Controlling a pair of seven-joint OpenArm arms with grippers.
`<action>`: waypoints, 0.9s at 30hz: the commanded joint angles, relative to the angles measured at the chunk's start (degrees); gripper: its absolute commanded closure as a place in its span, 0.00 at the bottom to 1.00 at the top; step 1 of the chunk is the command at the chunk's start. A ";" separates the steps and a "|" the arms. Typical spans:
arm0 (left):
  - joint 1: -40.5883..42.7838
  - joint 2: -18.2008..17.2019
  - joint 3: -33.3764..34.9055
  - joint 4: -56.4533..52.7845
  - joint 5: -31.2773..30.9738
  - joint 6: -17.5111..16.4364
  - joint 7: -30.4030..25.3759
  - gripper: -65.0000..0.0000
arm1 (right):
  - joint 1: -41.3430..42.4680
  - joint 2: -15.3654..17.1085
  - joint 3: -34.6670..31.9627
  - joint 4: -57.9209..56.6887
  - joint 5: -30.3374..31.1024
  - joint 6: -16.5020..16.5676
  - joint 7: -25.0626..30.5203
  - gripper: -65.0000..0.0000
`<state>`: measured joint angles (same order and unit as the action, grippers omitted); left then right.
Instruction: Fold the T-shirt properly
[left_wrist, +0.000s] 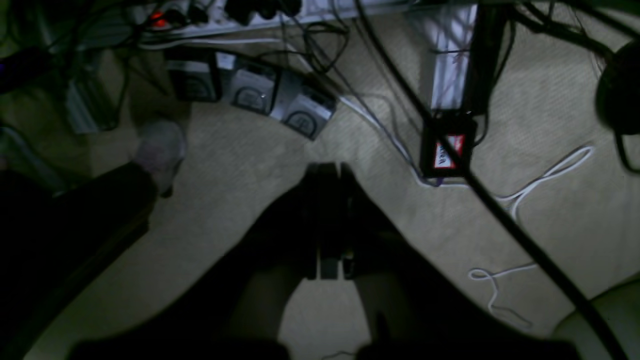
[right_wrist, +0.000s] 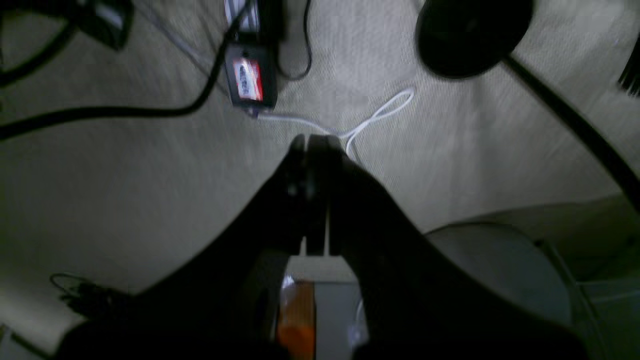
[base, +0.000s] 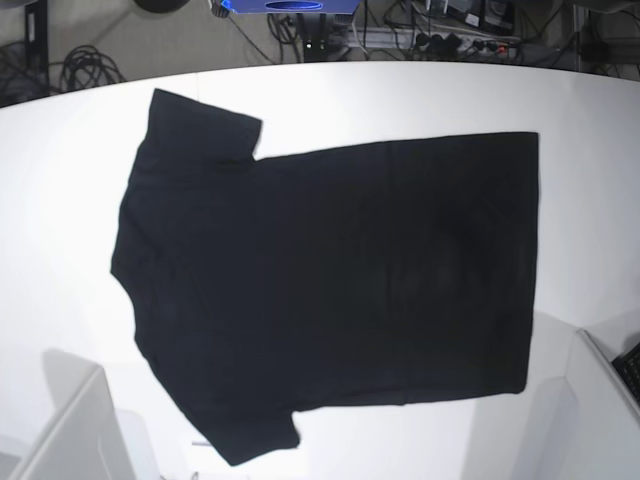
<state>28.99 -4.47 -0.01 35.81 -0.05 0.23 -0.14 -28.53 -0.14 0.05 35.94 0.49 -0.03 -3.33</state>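
Black cotton, limp and light: the T-shirt (base: 330, 290) lies flat on the white table (base: 400, 95). We would pinch its sleeve corners; left gripper (left_wrist: 327, 172) and right gripper (right_wrist: 315, 142) are closed, empty.

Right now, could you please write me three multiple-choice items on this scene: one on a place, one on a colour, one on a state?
1. Where does the T-shirt lie?
A. On the white table
B. On the carpet
C. Over a chair

2. What colour is the side of the T-shirt facing up?
A. Red
B. Plain black
C. White

3. How does the T-shirt lie?
A. Rolled up
B. Folded in half
C. Spread flat, both sleeves out

Key: 1 A, the base view shows white tabletop on every side of it; 2 B, no print shows on it; 3 C, the full outline with two sleeves is visible.
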 joint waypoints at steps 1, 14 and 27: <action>2.61 -0.67 -0.03 2.65 0.10 0.34 -0.34 1.00 | -2.63 0.19 0.17 2.43 -0.01 -0.01 0.04 1.00; 20.46 -3.40 -0.12 29.02 0.01 0.34 -0.25 1.00 | -17.05 0.01 0.25 27.75 -0.01 -0.01 -7.17 1.00; 30.92 -6.04 -3.90 46.78 0.01 0.34 -0.25 1.00 | -25.22 0.10 0.34 44.54 -0.01 -0.01 -10.95 1.00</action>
<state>58.46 -9.96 -3.53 81.91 -0.08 0.12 -0.01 -52.03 -0.01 0.16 79.92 0.51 -0.03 -14.46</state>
